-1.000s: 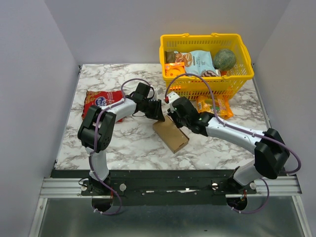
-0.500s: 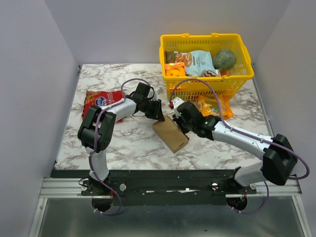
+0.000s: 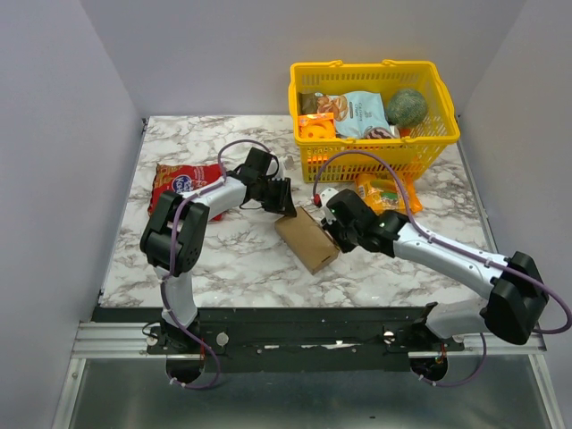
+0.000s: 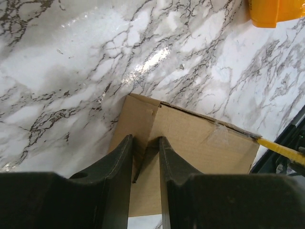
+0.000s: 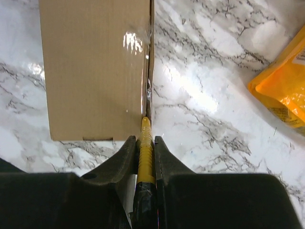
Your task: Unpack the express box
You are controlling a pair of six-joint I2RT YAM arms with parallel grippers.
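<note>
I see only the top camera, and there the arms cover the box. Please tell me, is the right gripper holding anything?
Observer: Yes. In the right wrist view, the right gripper is shut on a yellow-handled tool. The tool's yellow tip is at the near end of the right edge of the express box.
Operator: And the left gripper, does it touch the box?
Observer: Yes. The left wrist view shows the left gripper closed on a cardboard edge at one corner of the box, with the edge between its fingers.
</note>
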